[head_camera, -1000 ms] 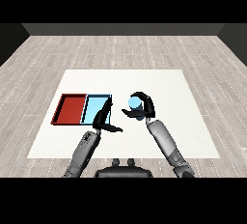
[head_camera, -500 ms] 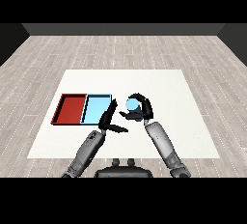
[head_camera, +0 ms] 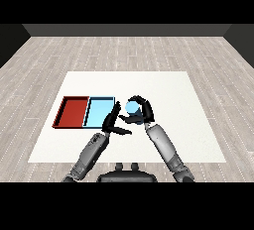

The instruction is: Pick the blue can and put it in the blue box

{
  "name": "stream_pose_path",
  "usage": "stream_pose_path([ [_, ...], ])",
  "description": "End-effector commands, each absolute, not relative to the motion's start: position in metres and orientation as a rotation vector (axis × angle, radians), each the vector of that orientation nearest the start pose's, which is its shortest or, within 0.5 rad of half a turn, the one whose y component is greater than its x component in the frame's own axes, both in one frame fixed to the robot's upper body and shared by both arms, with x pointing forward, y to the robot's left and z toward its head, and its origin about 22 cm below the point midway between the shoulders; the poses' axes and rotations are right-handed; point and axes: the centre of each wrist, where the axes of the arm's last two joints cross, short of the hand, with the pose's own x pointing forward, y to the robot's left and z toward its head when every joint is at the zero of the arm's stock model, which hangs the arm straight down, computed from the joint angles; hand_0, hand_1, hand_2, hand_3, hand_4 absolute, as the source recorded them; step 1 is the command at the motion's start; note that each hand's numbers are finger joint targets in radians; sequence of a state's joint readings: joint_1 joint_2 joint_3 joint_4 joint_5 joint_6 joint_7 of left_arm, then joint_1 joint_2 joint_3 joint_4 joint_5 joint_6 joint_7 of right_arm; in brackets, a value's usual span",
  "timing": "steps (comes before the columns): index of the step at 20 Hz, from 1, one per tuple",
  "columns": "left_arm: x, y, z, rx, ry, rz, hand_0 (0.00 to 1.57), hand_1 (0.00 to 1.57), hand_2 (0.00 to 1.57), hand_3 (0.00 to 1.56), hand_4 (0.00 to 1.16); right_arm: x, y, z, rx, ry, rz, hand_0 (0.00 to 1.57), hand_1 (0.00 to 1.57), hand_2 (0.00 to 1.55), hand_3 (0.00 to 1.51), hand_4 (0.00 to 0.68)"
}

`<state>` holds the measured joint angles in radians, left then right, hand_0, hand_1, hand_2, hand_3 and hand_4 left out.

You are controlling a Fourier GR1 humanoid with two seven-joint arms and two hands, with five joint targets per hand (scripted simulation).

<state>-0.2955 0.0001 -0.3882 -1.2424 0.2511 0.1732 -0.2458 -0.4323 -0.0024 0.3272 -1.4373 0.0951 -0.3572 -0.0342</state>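
Blue can [head_camera: 132, 107] sits in the curled fingers of the right hand [head_camera: 141, 111], just beside the blue tray's right edge, at about three o'clock from it. White table [head_camera: 168, 95] spreads across a grey plank floor [head_camera: 127, 50]. Red tray [head_camera: 72, 111] and light blue tray [head_camera: 99, 111] lie touching side by side, the red at nine o'clock of the blue. Left hand [head_camera: 112, 123] reaches in with fingers straight and spread, holding nothing, at seven o'clock of the can.

One head view looks down and forward across the table [head_camera: 198, 125] (no second view).
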Motion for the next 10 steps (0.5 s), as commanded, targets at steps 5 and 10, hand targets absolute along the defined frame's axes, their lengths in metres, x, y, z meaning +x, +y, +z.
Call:
stream_pose_path([
  [5,0.282,0.088,-0.014,-0.347,-1.67,-0.128,0.0,0.0,0.0,0.0,0.0,0.306,-0.077,0.091,0.028,-1.939,0.271,1.48,1.48,1.46,1.4,0.607],
  [10,0.289,0.091,-0.016,-0.369,-1.68,-0.133,0.0,0.0,0.0,0.0,0.0,0.274,-0.073,0.055,0.046,-1.918,0.234,1.46,1.46,1.46,1.4,0.605],
])
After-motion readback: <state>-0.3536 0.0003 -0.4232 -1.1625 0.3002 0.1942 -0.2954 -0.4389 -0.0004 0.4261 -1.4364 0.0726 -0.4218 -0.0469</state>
